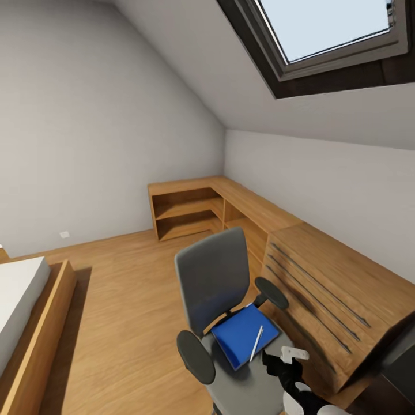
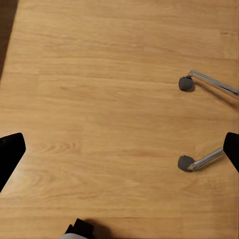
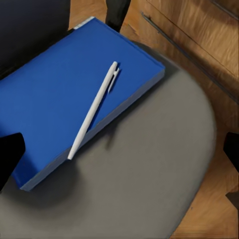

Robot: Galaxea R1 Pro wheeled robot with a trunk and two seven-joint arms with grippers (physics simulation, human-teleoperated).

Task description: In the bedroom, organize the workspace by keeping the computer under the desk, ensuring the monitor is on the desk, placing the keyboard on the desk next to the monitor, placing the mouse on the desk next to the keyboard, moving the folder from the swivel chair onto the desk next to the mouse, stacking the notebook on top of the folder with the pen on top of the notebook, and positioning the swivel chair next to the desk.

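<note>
The grey swivel chair (image 1: 216, 276) with black armrests stands in front of me, close to a light wooden drawer unit. On its seat (image 3: 164, 169) lies the bright blue folder (image 1: 242, 335) (image 3: 59, 99), and the white pen (image 1: 256, 343) (image 3: 93, 110) rests on top of the folder. My right gripper (image 1: 280, 369) (image 3: 119, 152) hovers open just above the seat's front, near the folder's edge, holding nothing. My left gripper (image 2: 119, 149) hangs open over bare floor beside two of the chair's casters (image 2: 185, 83). The desk, monitor, keyboard, mouse, notebook and computer are out of view.
The light wooden drawer unit (image 1: 323, 282) runs along the right wall and joins open shelves (image 1: 187, 214) in the far corner. A bed with a wooden frame (image 1: 34, 323) stands at the left. Open wooden floor (image 1: 127, 288) lies between them. The ceiling slopes, with a skylight (image 1: 328, 29).
</note>
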